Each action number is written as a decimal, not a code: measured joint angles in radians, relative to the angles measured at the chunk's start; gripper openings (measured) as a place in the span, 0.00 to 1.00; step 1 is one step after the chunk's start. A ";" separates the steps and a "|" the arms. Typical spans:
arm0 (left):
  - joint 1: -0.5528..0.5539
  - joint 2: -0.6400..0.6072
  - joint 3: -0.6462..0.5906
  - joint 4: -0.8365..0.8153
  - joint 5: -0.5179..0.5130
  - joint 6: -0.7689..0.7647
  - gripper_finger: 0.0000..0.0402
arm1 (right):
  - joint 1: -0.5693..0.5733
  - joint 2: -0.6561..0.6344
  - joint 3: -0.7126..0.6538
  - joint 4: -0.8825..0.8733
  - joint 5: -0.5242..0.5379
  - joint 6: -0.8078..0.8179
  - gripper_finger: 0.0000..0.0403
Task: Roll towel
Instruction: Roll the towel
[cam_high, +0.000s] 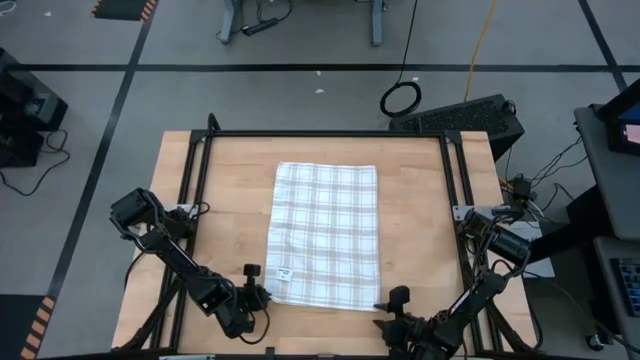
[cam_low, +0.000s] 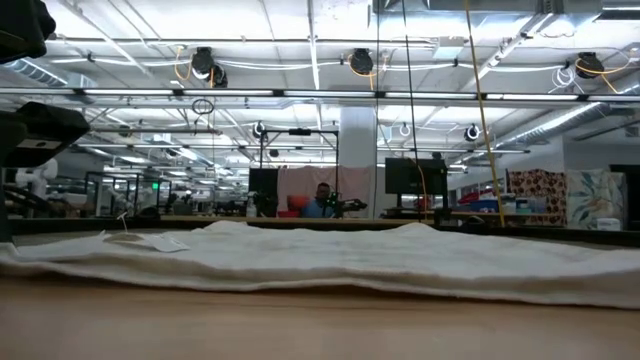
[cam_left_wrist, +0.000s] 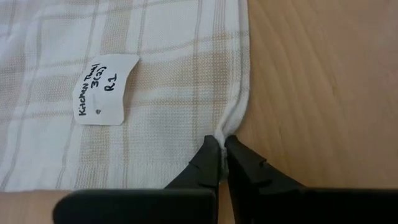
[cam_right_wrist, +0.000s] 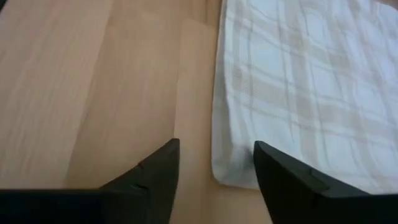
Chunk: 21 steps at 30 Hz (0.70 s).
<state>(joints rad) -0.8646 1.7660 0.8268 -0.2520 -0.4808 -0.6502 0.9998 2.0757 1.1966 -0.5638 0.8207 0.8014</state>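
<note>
The white towel (cam_high: 326, 232) with thin plaid lines lies spread flat on the wooden table (cam_high: 420, 200), long side running near to far. A paper label (cam_left_wrist: 106, 89) lies on it near the near-left corner. My left gripper (cam_high: 266, 294) is at that corner, shut on the cloth. My right gripper (cam_high: 383, 306) is open at the near-right corner (cam_right_wrist: 231, 173), one finger on each side of it; I cannot tell whether they touch it. In the low view the towel (cam_low: 320, 258) is a low, flat strip across the table. My left gripper pinches the towel's edge (cam_left_wrist: 227, 127) between its two fingers, right at the near-left corner. The fingers come in low from the table's left. The cloth puckers into a small ridge at the fingertips, and the rest of the towel lies flat on the table.
Bare wood lies to the left (cam_high: 220, 230) and right (cam_high: 420, 240) of the towel. Black frame rails (cam_high: 320, 134) run along the table's far edge and sides. A person (cam_low: 322, 200) sits far off in the room behind the table.
</note>
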 joint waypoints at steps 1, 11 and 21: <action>0.000 0.000 0.000 0.000 0.000 0.000 0.04 | 0.000 0.000 0.000 -0.007 -0.002 0.006 0.46; 0.000 0.000 0.000 0.002 -0.001 0.001 0.04 | -0.011 0.006 -0.003 -0.053 -0.011 0.074 0.09; -0.039 -0.063 0.015 0.040 0.036 0.000 0.04 | -0.010 -0.070 0.093 -0.097 -0.108 0.060 0.01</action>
<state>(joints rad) -0.9036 1.7027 0.8419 -0.2123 -0.4451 -0.6498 0.9894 2.0054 1.2892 -0.6612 0.7128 0.8613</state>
